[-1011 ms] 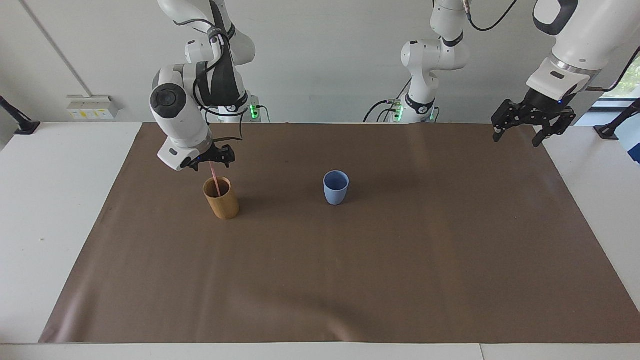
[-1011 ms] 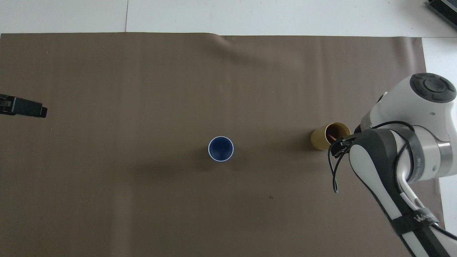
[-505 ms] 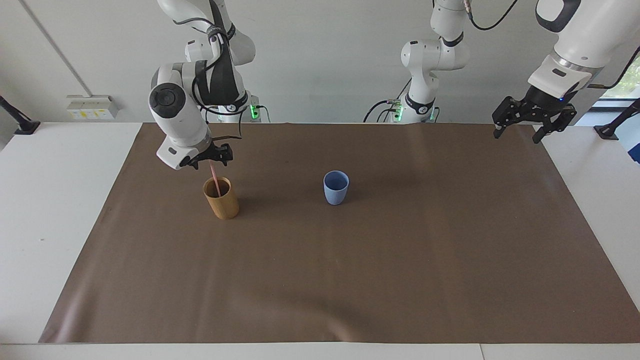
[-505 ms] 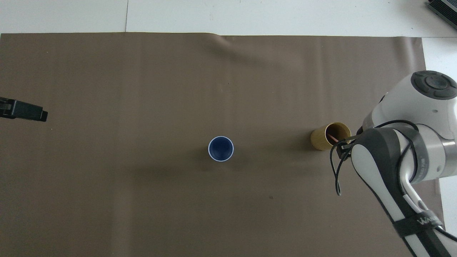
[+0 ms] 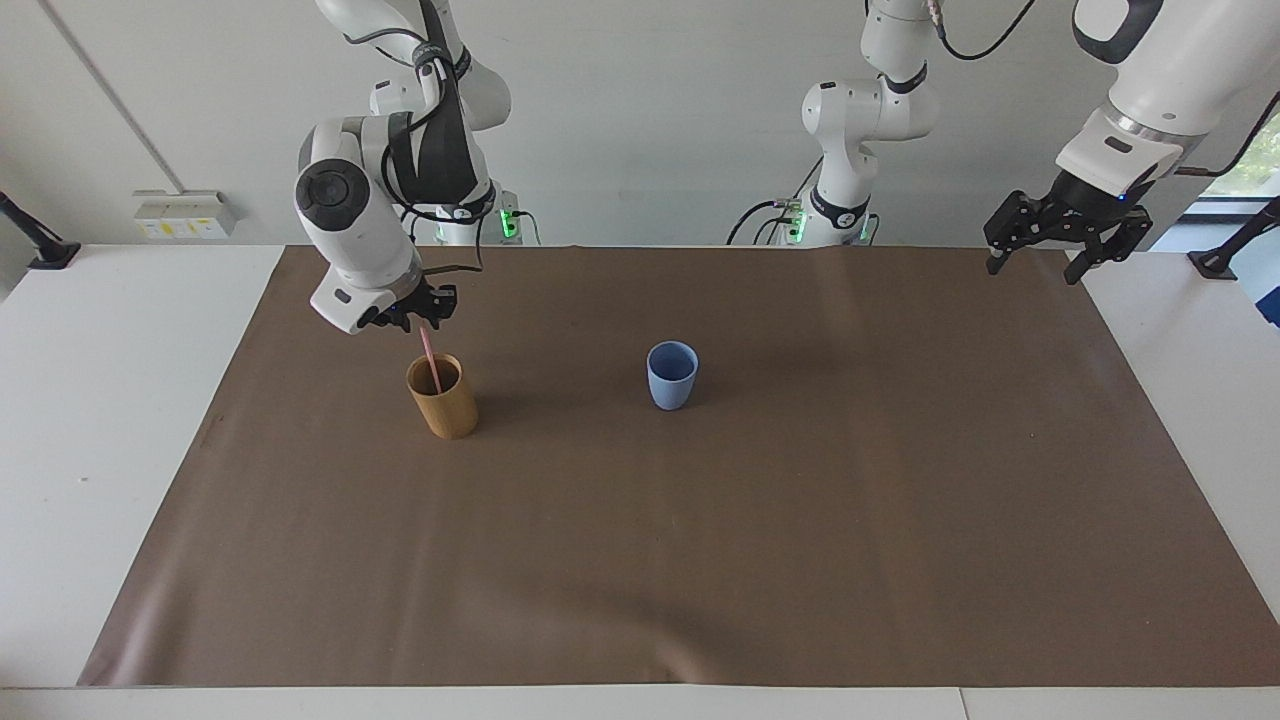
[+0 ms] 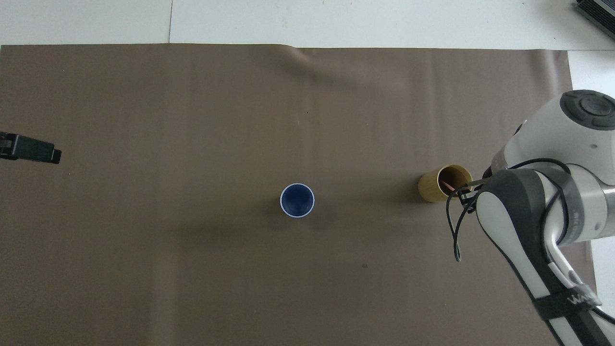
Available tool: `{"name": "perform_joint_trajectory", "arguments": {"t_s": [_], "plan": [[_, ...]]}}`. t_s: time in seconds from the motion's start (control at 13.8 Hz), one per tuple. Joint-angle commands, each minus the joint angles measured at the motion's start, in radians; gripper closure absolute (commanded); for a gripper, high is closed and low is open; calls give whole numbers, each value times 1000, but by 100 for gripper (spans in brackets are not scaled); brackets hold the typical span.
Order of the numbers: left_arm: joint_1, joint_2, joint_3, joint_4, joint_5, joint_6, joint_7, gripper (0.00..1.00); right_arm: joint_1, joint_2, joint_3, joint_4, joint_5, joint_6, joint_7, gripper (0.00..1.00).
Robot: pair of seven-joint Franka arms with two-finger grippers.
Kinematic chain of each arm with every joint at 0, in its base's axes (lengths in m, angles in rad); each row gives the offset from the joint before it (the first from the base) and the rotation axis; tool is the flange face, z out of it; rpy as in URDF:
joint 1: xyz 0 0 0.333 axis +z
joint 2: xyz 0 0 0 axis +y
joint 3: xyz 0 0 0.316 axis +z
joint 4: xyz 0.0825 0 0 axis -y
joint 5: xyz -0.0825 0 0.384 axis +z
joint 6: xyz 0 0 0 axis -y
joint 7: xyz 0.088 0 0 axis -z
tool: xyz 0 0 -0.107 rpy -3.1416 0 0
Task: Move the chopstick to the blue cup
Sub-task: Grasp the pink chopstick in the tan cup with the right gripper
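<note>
The pink chopstick (image 5: 431, 360) stands tilted in the tan bamboo-coloured cup (image 5: 442, 400) toward the right arm's end of the table. My right gripper (image 5: 421, 318) hangs just over that cup, closing on the chopstick's top end. In the overhead view only a short pink piece of the chopstick (image 6: 447, 184) shows inside the tan cup (image 6: 435, 185), and the arm hides most of the gripper. The blue cup (image 5: 672, 375) stands upright and empty near the middle of the mat, also seen as the blue cup (image 6: 297, 200) from above. My left gripper (image 5: 1035, 272) waits open in the air over one end of the mat.
A brown mat (image 5: 700, 550) covers most of the white table. Both cups stand about level with each other, roughly two cup heights apart several times over. A white socket box (image 5: 180, 213) sits on the wall by the right arm's end.
The right gripper's fingers are closing on the chopstick's top and the hand has risen slightly. The left gripper has barely moved. The cups have not moved.
</note>
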Motion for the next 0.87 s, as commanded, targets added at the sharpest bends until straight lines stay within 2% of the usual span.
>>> {"name": "perform_joint_trajectory", "arguments": {"t_s": [0.0,0.29,0.43,0.51,0.58,0.79], "plan": [[12,2,-9,19,5,-25,3,0,-12,1,6,10,-16,-17,-15,81],[12,2,-9,19,5,-25,3,0,-12,4,5,19,-16,-23,-15,86],[12,2,-9,20,4,-25,3,0,-13,22,6,56,-16,-52,-17,87],[12,2,-9,19,5,-25,3,0,-13,27,6,80,-15,-74,-15,90],[12,2,-9,20,4,-25,4,0,-18,28,6,102,2,-88,-17,99],[12,2,-9,20,5,-25,4,0,-25,15,-2,160,37,-164,-15,100]]}}
